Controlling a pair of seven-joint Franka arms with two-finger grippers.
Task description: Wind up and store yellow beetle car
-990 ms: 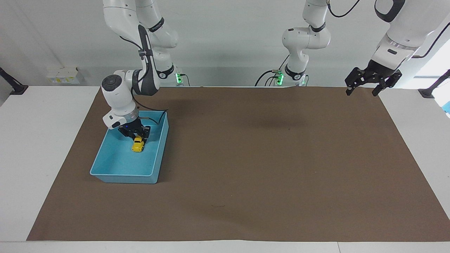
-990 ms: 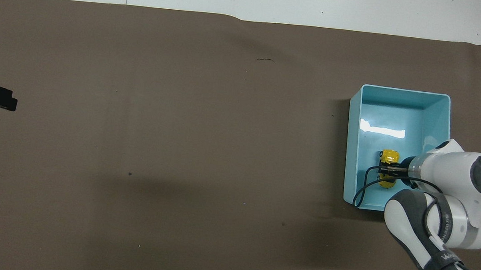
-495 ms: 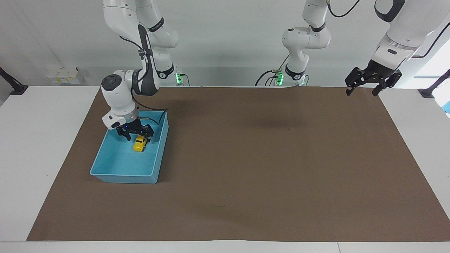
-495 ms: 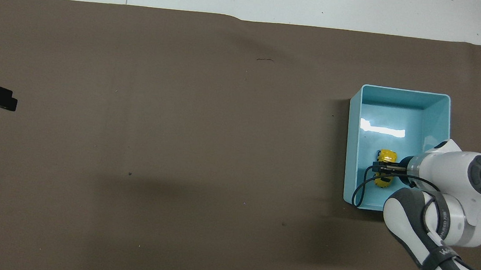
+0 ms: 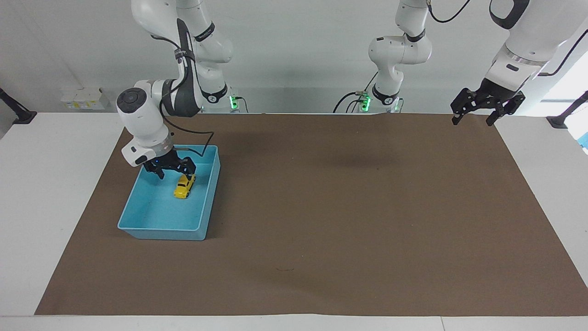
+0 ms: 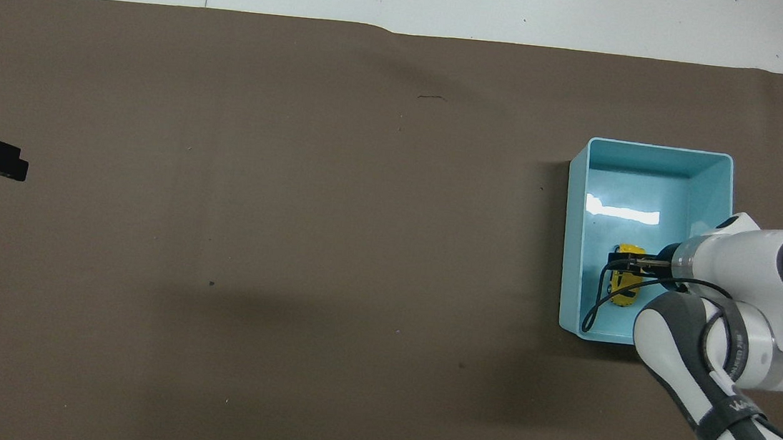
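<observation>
You have the white bench (image 5: 55, 207) covered by a brown mat (image 5: 349, 216), with the blue bin (image 5: 138, 216) sitting on it toward the right arm's end. Your right gripper (image 5: 173, 169) hangs just above the bin's interior, fingers spread wide and holding nothing. Your left gripper (image 5: 475, 110) waits in the air over the mat's edge at the left arm's end, well apart from the bin, fingers wide and empty as well. The yellow beetle car (image 5: 184, 186) lies on the bin floor, just under the right gripper and free of it, in the half of the bin nearer to the robots
</observation>
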